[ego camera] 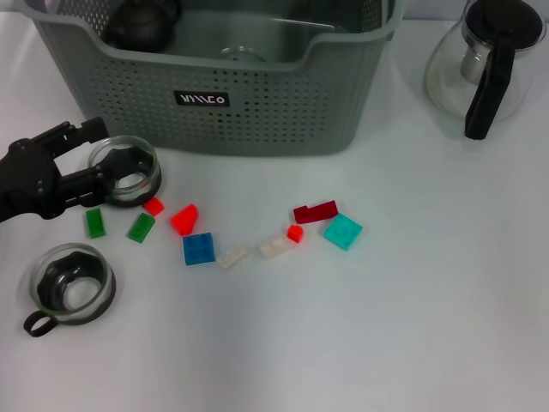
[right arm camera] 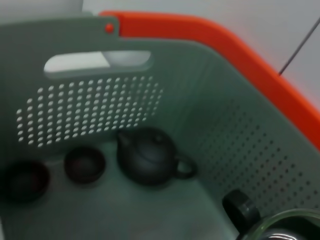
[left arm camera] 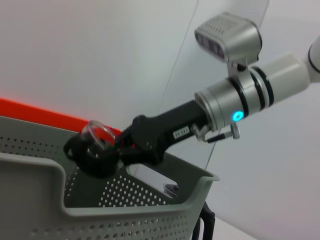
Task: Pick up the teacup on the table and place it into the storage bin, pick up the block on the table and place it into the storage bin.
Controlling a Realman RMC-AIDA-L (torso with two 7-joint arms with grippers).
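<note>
Nearest the head camera: a glass teacup [ego camera: 73, 283] with a dark insert is sitting on the white table [ego camera: 429, 326], handle loop pointing towards the robot.

Just beyond it, the left gripper [ego camera: 101, 159] is reaching in from the left edge. Jaws are standing apart, not clenched; the lower finger [ego camera: 86, 183] is overlapping the left rim of a second teacup [ego camera: 129, 170], which is resting on the table near the front wall of the storage bin [ego camera: 257, 112].

Blocks are lying in a loose row across the table: two green blocks [ego camera: 94, 222], a red wedge [ego camera: 184, 219], a blue block [ego camera: 198, 248], two white blocks [ego camera: 232, 257], a dark red block [ego camera: 315, 211], a teal block [ego camera: 343, 231]. None are touching a gripper.

A glass teapot [ego camera: 485, 64] is standing to the right of the bin.

Left wrist view: the right gripper [left arm camera: 97, 150] is hanging above the bin's rim, jaws clamped on a third teacup [left arm camera: 96, 134].

Right wrist view: a dark teapot [right arm camera: 147, 157] and two dark cups [right arm camera: 84, 164] are sitting on the bin floor.
</note>
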